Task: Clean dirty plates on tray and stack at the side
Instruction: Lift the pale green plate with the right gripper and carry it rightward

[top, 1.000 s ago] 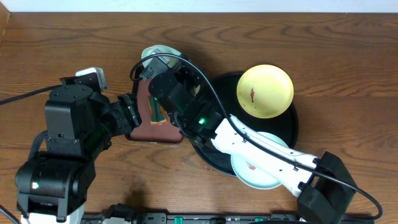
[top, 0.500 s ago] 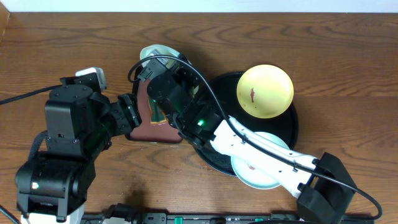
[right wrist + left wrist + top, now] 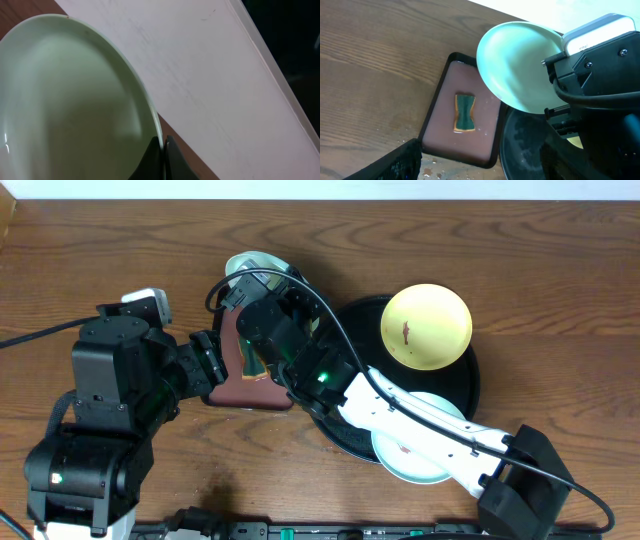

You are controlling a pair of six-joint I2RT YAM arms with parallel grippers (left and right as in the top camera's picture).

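Pinching mint plate [image 3: 515,65] rim, right fingers [image 3: 172,162] near reddish tray [image 3: 470,147] corner.

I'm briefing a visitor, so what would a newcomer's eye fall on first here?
A mint plate pinched at its rim by the right end effector, tilted near a reddish tray holding a sponge. A yellow plate with a red smear sits on the black tray.

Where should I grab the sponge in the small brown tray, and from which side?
Pinch the sponge across its narrow waist, coming straight down from above. It lies flat in the rectangular tray, apart from the walls, and its hourglass shape narrows at mid-length, so the fingers would probably seat best there.
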